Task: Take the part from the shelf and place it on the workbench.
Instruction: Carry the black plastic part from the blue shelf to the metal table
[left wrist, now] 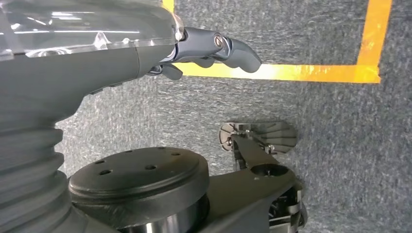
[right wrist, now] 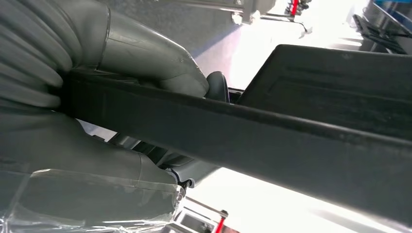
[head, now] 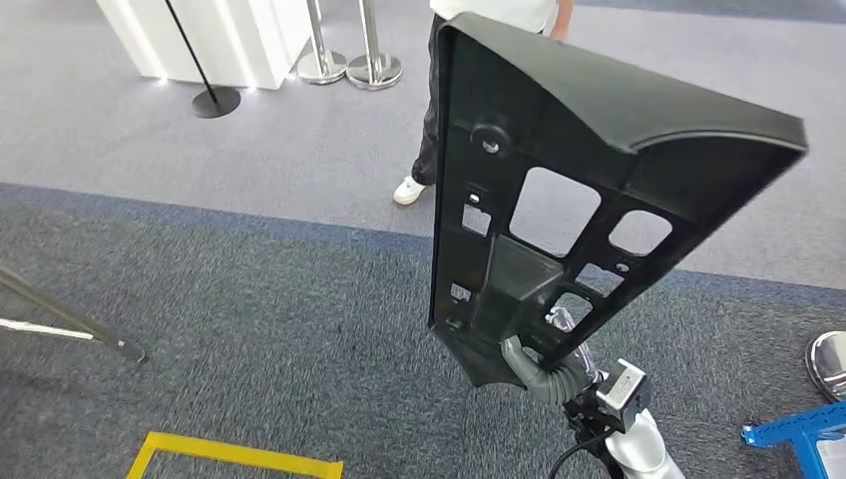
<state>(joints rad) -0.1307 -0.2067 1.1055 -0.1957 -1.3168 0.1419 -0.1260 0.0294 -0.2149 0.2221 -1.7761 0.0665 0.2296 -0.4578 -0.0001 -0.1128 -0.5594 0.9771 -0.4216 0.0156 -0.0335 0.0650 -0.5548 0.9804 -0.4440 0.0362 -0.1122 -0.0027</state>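
Observation:
The part [head: 559, 130] is a large flat black plastic panel with several cut-out openings and a flared lip at its upper end. In the head view it stands upright above the carpet, right of centre. My right hand [head: 544, 374] grips its lower edge from below. The right wrist view shows the thumb and fingers of that hand [right wrist: 145, 53] clamped on the panel's rim [right wrist: 291, 141]. My left hand [left wrist: 214, 48] hangs over the carpet with nothing in it, its fingers loosely bent.
A person [head: 429, 120] in dark trousers and white shoes stands just behind the panel. Behind them are stanchion bases [head: 349, 68] and a white counter [head: 210, 35]. Yellow floor tape [head: 234, 457] lies near left. A blue frame [head: 798, 429] and a silver base [head: 828, 364] are at the right edge.

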